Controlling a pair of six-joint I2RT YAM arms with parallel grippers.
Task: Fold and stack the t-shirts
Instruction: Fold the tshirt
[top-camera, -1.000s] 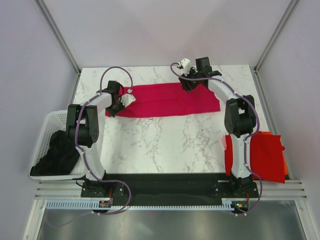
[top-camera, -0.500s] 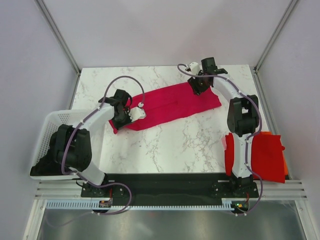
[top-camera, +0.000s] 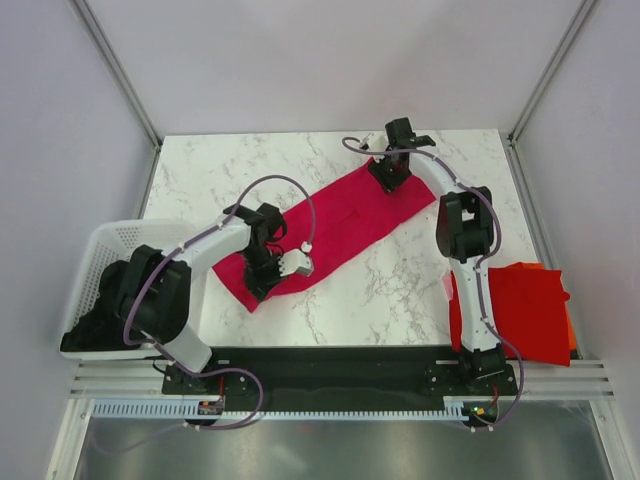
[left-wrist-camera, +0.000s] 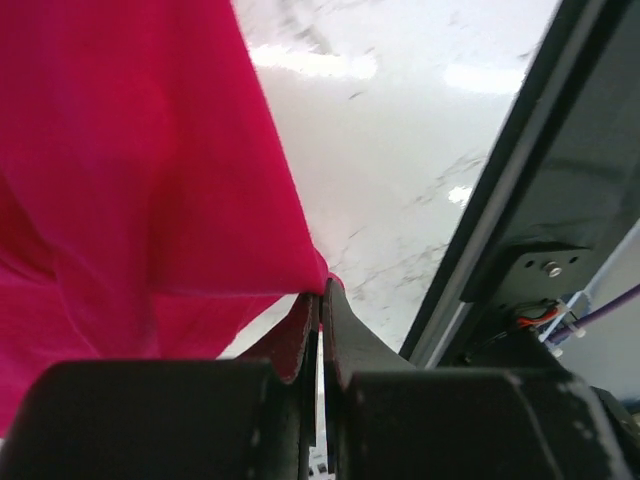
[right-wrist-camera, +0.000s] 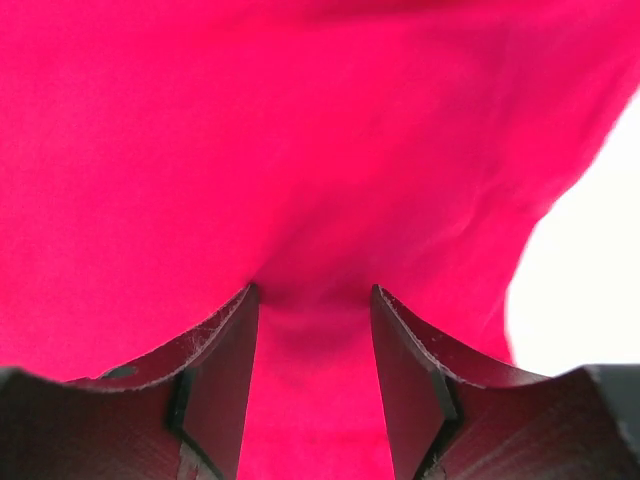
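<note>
One crimson-pink cloth t-shirt (top-camera: 335, 220), folded to a long strip, lying diagonally on white marble tabletop (top-camera: 400, 290). Near corner pinched tight in left gripper (left-wrist-camera: 320, 292); far end between open jaws of right gripper (right-wrist-camera: 313, 295).

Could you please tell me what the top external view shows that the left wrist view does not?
Only the top external view shows the white basket holding dark cloth, the red shirt at the right edge, and the right gripper at the far end of the crimson shirt. Only the left wrist view shows the left gripper with jaws pinched shut on that shirt's edge. Both show the crimson shirt and the marble table.
</note>
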